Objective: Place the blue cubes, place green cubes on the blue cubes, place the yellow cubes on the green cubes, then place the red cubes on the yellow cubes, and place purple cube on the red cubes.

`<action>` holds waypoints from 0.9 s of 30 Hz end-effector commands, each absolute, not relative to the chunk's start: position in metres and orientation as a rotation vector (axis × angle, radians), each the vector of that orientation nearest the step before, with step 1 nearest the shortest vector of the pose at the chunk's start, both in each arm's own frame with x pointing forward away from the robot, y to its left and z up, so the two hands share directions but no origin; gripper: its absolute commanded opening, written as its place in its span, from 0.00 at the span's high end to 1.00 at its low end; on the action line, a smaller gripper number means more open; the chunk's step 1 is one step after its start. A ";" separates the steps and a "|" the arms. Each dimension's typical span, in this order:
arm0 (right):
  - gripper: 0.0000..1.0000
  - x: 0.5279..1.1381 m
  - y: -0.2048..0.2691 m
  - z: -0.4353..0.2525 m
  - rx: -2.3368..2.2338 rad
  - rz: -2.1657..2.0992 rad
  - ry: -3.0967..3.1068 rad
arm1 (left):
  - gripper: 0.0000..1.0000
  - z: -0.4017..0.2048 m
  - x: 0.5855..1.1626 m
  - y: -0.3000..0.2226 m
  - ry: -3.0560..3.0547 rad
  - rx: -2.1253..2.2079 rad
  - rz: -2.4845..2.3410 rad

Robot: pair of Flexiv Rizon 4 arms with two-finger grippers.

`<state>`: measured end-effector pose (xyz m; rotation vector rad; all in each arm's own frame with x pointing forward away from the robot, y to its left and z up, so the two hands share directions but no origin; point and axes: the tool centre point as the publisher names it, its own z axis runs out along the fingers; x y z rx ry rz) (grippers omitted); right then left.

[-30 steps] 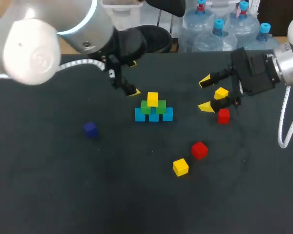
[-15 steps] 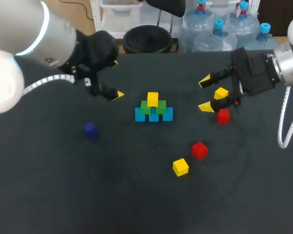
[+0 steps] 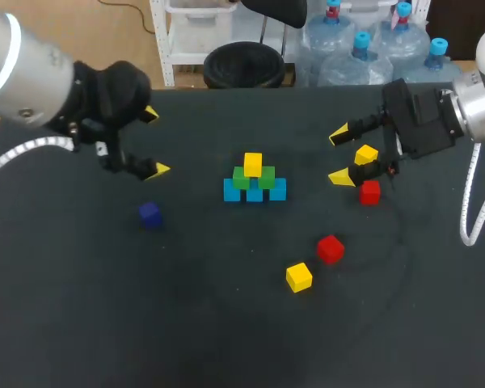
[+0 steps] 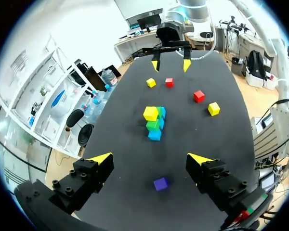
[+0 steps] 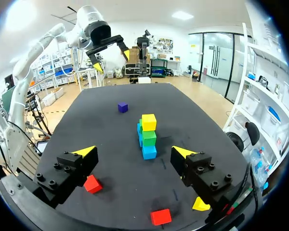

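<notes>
A pyramid stands mid-table: three blue cubes (image 3: 255,192), two green cubes (image 3: 266,177) on them and one yellow cube (image 3: 253,164) on top. It also shows ahead of my left gripper (image 4: 154,122) and ahead of my right gripper (image 5: 147,134). A purple cube (image 3: 150,214) lies alone left of the pyramid, just below my open, empty left gripper (image 3: 154,142). Loose red cubes (image 3: 330,248) (image 3: 369,192) and yellow cubes (image 3: 299,276) (image 3: 366,153) lie to the right. My right gripper (image 3: 339,156) hangs open and empty by the far yellow and red cubes.
The dark table (image 3: 105,323) stretches wide in front and at the left. The near red and yellow cubes lie close together right of centre. My right arm's white cable (image 3: 469,202) hangs over the right edge.
My left gripper has pulled back from beside the pyramid to the left, and now hangs over the purple cube's side of the table. The right arm and all cubes have kept still.
</notes>
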<state>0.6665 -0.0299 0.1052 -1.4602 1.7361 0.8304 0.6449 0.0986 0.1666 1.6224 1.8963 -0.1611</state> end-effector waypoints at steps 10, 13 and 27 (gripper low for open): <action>0.00 0.667 -0.030 0.105 -1.460 0.831 1.734 | 0.00 0.161 0.629 0.127 1.819 1.531 -0.287; 0.00 0.667 -0.030 0.105 -1.460 0.831 1.734 | 0.00 0.161 0.629 0.127 1.819 1.531 -0.287; 0.00 0.662 -0.031 0.112 -1.554 0.734 1.665 | 0.00 0.161 0.629 0.127 1.819 1.531 -0.287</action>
